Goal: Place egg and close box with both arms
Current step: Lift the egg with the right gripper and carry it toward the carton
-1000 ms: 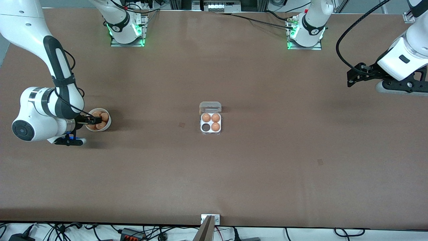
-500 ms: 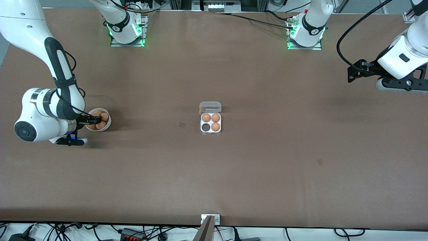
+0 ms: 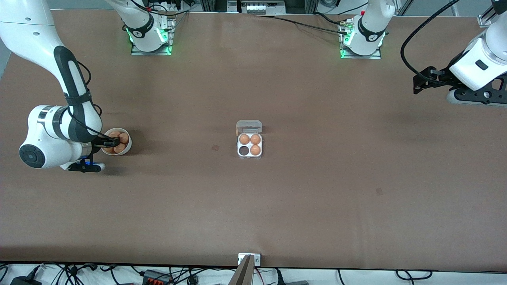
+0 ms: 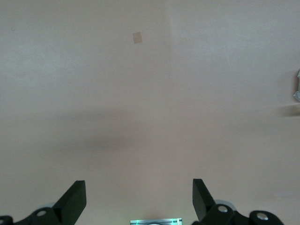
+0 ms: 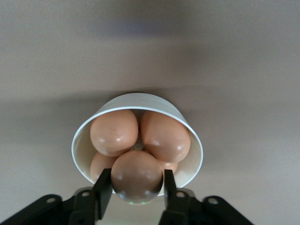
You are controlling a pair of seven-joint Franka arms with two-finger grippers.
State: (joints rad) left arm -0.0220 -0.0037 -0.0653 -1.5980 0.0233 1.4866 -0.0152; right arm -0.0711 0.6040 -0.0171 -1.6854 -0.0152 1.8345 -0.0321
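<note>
So, starting at the right arm's end of the table: my right gripper (image 3: 113,143) is down in the white bowl (image 3: 127,147), fingers (image 5: 104,191) squeezed in on either side of one egg (image 5: 136,176). In the right wrist view that egg sits snug between the two pads, touching both, with the other brown eggs (image 5: 165,135) packed around it in the bowl. I count at least two plump ones past it plus bits of more underneath. The egg is at about rim level, so I can't tell if it's lifted clear of the others.

Middle of the table is the box (image 3: 249,151), well apart from the bowl. Its clear lid (image 3: 249,126) is flipped open and lies on the side farther from the front camera. Three cups have eggs in them; the fourth cup (image 3: 243,150), the one on the nearer row toward the right arm's end, is dark and empty.

Over at the left arm's end, my left gripper (image 3: 420,85) hangs in the air above bare tabletop, waiting. In the left wrist view its two fingers (image 4: 75,199) stand wide apart with nothing between them, just brown table (image 4: 150,93) below and a small darker patch (image 4: 137,37) on the surface. A sliver of something pale shows at that view's edge, too little to say what it is.
</note>
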